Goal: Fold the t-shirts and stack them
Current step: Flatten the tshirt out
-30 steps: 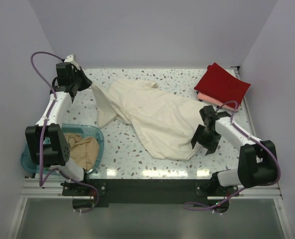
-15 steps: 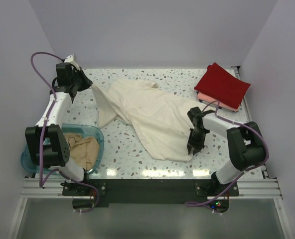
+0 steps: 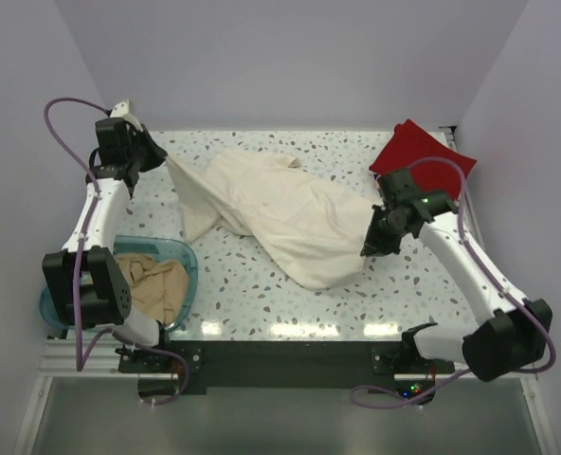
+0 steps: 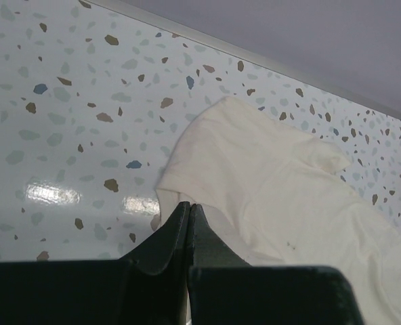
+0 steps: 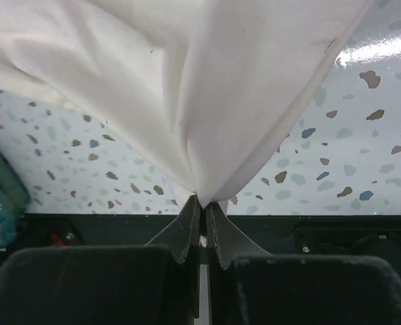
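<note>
A cream-white t-shirt [image 3: 280, 213] lies crumpled across the middle of the table. My left gripper [image 3: 164, 161] is shut on its far left corner; in the left wrist view the cloth [image 4: 275, 183] runs out from the pinched jaws [image 4: 189, 205]. My right gripper [image 3: 368, 248] is shut on the shirt's near right edge and holds it off the table, the fabric [image 5: 207, 101] hanging from the closed jaws [image 5: 202, 201]. A folded red t-shirt [image 3: 421, 159] lies on a salmon pink one at the far right. A tan-beige t-shirt [image 3: 157, 284] is bunched in the tub.
The translucent blue plastic tub [image 3: 58, 303] sits at the near left by the left arm's base. The stack at the far right lies close to the right wall. The table's black front rail [image 3: 280, 351] runs between the two arm bases.
My right gripper moved in onto the cream-white shirt's near right edge, shut on it and lifted it up and away from the front. The left arm shifted slightly left, still gripping.
</note>
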`<state>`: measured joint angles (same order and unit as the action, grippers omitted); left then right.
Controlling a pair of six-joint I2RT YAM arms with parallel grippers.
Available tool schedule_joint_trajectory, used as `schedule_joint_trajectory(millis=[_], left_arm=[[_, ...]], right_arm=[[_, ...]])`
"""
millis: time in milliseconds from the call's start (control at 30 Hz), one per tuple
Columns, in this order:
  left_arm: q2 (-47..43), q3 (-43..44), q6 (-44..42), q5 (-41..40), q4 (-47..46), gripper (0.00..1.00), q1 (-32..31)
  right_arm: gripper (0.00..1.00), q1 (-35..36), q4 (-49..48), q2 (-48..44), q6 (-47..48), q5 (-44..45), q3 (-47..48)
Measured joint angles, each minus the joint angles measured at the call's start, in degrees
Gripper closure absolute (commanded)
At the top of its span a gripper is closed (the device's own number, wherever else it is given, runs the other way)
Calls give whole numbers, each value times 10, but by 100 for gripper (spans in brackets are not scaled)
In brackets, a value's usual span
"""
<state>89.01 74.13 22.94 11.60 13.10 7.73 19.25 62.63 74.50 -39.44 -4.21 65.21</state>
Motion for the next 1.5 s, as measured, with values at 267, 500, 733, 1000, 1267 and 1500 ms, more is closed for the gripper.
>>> schedule_joint_trajectory(millis=[267,500,733,1000,1267,1500], left_arm=[[-12,0,-10,-15,9,100,28],[-10,0,-15,-15,12,100,31],[2,0,-14,0,12,100,31],[4,0,-14,8,10,100,31],[11,0,-14,13,7,100,31],[16,0,-14,17,7,100,31]], right_arm=[[100,-15,91,-15,7,-2,137],[77,-88,27,257,45,6,275],[42,-110,-39,380,70,14,363],[51,-79,-112,86,68,-30,20],[56,-42,-175,133,37,-54,-89],[59,-31,-218,193,34,-40,-81]])
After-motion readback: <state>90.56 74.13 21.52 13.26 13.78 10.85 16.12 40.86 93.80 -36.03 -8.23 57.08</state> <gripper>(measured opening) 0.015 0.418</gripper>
